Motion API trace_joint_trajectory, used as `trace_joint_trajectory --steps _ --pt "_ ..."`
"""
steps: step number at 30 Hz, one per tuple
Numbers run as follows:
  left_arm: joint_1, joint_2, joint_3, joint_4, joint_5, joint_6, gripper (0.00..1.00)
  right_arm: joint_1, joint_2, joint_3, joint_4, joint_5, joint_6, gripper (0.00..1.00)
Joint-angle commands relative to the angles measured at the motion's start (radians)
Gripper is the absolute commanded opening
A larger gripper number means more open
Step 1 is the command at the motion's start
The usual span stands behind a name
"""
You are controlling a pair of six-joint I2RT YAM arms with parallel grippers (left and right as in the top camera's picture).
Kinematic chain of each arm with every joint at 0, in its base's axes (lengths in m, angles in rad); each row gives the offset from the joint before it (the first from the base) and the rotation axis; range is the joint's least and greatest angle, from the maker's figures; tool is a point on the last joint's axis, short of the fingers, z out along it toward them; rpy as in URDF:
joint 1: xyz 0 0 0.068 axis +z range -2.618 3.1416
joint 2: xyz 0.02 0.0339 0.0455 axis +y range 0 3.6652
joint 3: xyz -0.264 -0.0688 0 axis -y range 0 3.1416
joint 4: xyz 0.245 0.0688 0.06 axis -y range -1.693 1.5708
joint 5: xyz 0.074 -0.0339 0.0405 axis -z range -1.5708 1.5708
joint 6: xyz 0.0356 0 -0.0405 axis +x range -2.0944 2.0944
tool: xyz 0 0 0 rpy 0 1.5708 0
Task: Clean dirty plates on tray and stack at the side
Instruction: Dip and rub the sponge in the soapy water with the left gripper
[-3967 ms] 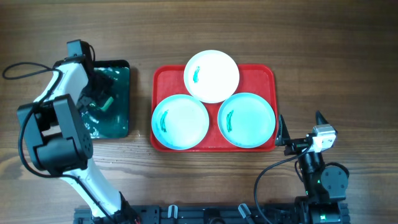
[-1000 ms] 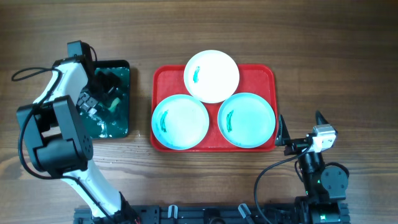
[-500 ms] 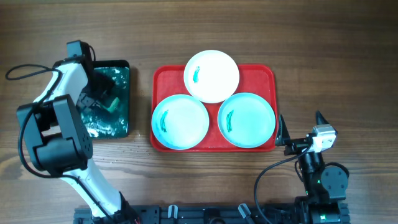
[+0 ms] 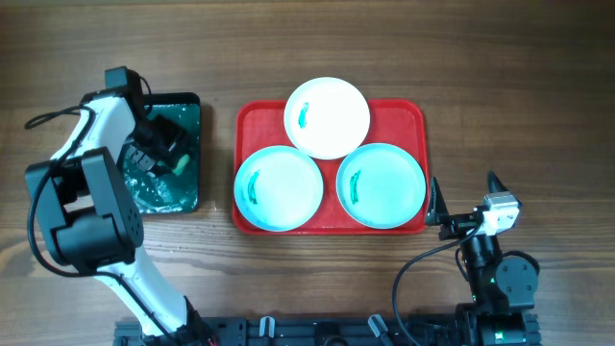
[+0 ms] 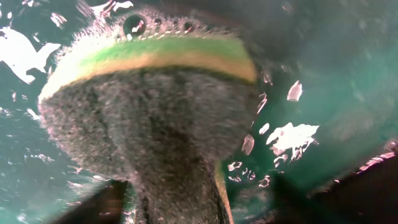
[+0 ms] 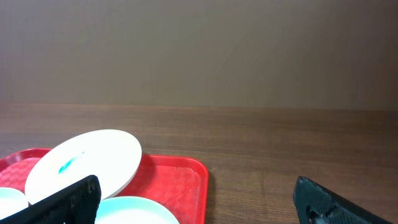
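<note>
Overhead and wrist views, two-arm rig at a wooden table (image 4: 500, 58).

Left gripper (image 4: 157, 142): lowered into the green tray (image 4: 188, 104), jaws drawn in on a sponge (image 5: 149, 112). In the left wrist view the sponge fills the middle and left of the frame. It has a dark scouring face and a yellow and green band along its far edge, and it narrows toward the camera where it is pinched. The jaws themselves are only dark blurs at the lower corners.

Right gripper (image 4: 461, 185): jaws spread wide and holding nothing. It sits just beside the near right corner of the red tray (image 4: 417, 111), apart from it and from every plate.

Green tray: lies on the left of the table, well apart from the red tray. Its floor is wet, with bright glints and small bubbles around the sponge.

Red tray: lies at the table's centre and holds all three plates.
- The white plate (image 4: 332, 120) sits at the far middle. It overhangs the far rim and rests tilted on the edges of the two turquoise plates.
- The left turquoise plate (image 4: 283, 192) and the right turquoise plate (image 4: 386, 187) lie side by side at the near edge, touching or nearly so.
- Each plate carries a short green smear on the left part of its face.
</note>
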Motion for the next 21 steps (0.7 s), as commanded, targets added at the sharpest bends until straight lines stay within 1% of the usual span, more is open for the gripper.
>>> trace_joint_trajectory --steps 1,4,6,7,8,9,10,11,14,15,17,19,21 --pt "0.0 0.025 -0.017 0.023 -0.052 -0.002 1.0 -0.006 -0.007 -0.001 0.003 0.008 0.01 1.0" --pt "0.0 0.025 -0.017 0.022 -0.151 -0.003 1.0 -0.006 -0.007 -0.001 0.003 0.008 0.01 1.0" --pt "0.0 0.025 -0.017 0.023 -0.179 -0.002 1.0 -0.006 -0.007 -0.001 0.003 0.008 0.01 1.0" --pt "0.0 0.025 -0.017 0.023 -0.181 -0.003 0.92 -0.006 -0.007 -0.001 0.003 0.008 0.01 1.0" --pt "0.0 0.025 -0.017 0.024 -0.181 -0.003 0.67 -0.006 -0.007 -0.001 0.003 0.008 0.01 1.0" --pt "0.0 0.025 -0.017 0.026 -0.18 -0.003 0.28 -0.006 -0.007 -0.001 0.003 0.008 0.01 1.0" --pt "0.0 0.025 -0.017 0.026 -0.177 -0.003 0.15 -0.006 -0.007 -0.001 0.003 0.008 0.01 1.0" --pt "0.0 0.025 -0.017 0.026 -0.169 -0.003 0.08 -0.006 -0.007 -0.001 0.003 0.008 0.01 1.0" --pt "0.0 0.024 -0.016 0.026 -0.166 -0.003 0.07 -0.006 -0.007 -0.001 0.003 0.008 0.01 0.99" --pt "0.0 0.022 -0.014 0.025 -0.166 -0.002 0.04 -0.006 -0.007 -0.001 0.003 0.008 0.01 1.0" --pt "0.0 0.001 0.0 0.011 -0.166 -0.003 0.04 -0.006 -0.007 -0.001 0.003 0.008 0.01 1.0" --pt "0.0 -0.035 0.015 -0.002 -0.166 -0.003 0.04 -0.006 -0.007 -0.001 0.003 0.008 0.01 1.0" --pt "0.0 -0.114 0.042 -0.014 -0.15 -0.003 0.04 -0.006 -0.007 -0.001 0.003 0.008 0.01 1.0"
